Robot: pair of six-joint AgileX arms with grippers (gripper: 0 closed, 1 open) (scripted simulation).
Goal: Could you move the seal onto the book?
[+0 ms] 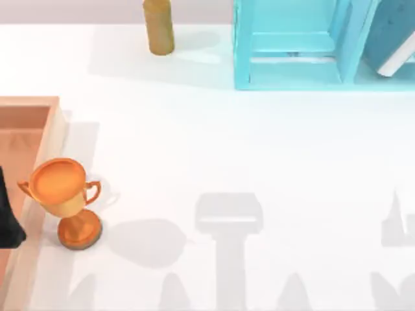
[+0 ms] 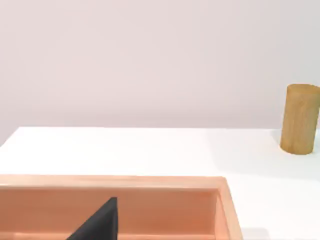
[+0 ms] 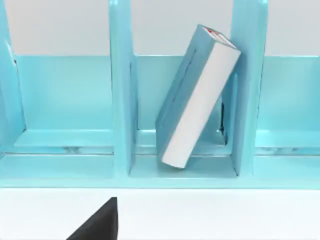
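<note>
Right wrist view: book (image 3: 197, 95) tilted in shelf (image 3: 121, 100).

A tan wooden cylinder (image 2: 300, 119) stands on the white table (image 2: 150, 150) beyond a peach-coloured tray (image 2: 227, 210).

Top view: you look down at an angle on surface (image 1: 259, 162). Left wrist low, faces tray (image 2: 150, 182), cylinder (image 2: 299, 119); right wrist close on shelf (image 3: 122, 100), shared with top.

A rendered white tabletop (image 1: 259, 162) before a blank wall, bearing a cyan shelf unit (image 1: 292, 45).
</note>
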